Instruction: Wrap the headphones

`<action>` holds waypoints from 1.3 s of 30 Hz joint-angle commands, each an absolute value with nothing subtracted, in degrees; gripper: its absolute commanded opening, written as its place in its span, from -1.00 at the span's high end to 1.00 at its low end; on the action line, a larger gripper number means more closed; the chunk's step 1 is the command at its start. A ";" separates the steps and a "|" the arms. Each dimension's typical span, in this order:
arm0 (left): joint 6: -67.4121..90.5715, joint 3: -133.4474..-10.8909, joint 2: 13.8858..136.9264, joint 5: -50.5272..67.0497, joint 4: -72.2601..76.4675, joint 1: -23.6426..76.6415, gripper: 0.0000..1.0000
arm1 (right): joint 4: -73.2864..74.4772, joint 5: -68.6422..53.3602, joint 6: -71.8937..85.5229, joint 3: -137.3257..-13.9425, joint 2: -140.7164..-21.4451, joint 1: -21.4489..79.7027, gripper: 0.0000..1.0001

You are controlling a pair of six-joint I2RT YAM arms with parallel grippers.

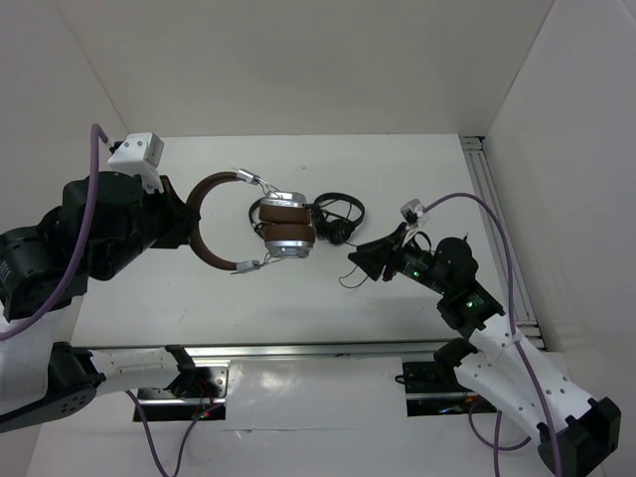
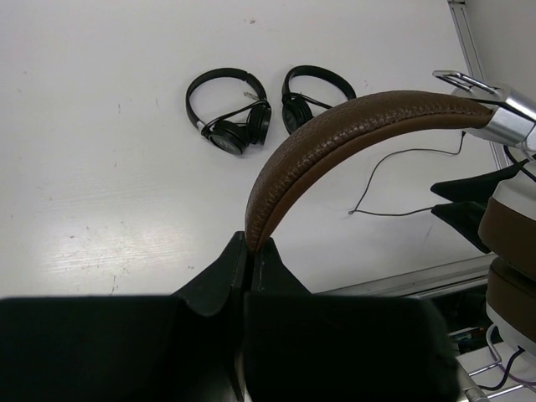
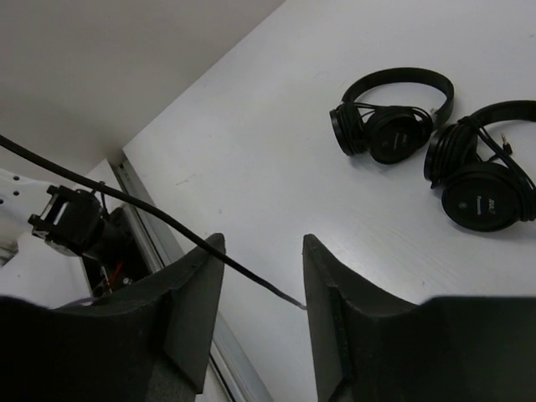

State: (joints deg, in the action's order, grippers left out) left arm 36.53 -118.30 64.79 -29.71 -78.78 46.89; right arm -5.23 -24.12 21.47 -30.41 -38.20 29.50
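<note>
Headphones (image 1: 288, 229) pinched by headband (image 2: 352, 126) in left gripper (image 1: 190, 225), right gripper (image 1: 358, 259) spread

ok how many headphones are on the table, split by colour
brown and silver headphones: 0
all-black headphones: 2
total: 2

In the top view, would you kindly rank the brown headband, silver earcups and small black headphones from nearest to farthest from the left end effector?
1. Brown headband: clamped in the left end effector.
2. Silver earcups: to its right.
3. Small black headphones: farthest right.
</note>
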 commanded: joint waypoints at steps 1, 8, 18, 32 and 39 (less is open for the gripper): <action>39.81 -118.04 63.99 -29.97 -73.39 46.58 1.00 | -11.33 -25.75 21.71 -29.71 -39.72 29.97 0.08; 39.29 -117.43 63.98 -32.15 -73.30 46.58 0.98 | -6.61 -19.71 20.65 -31.63 -40.43 30.50 1.00; 27.95 -97.22 69.60 -31.79 -65.39 46.58 1.00 | 16.33 -1.85 14.33 -51.58 -36.91 30.50 1.00; 25.15 -83.50 68.91 -37.10 -58.80 49.04 1.00 | 34.71 -7.18 3.28 -68.46 -37.00 30.50 1.00; 18.38 -80.78 67.85 -23.74 -52.74 53.34 1.00 | 33.32 -27.58 -0.26 -68.55 -38.84 28.84 1.00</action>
State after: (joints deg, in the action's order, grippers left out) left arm 22.02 -81.60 69.63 -30.22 -59.27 51.75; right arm 32.34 -17.52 2.48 -67.07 -37.21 29.85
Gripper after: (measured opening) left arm 0.086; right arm 0.023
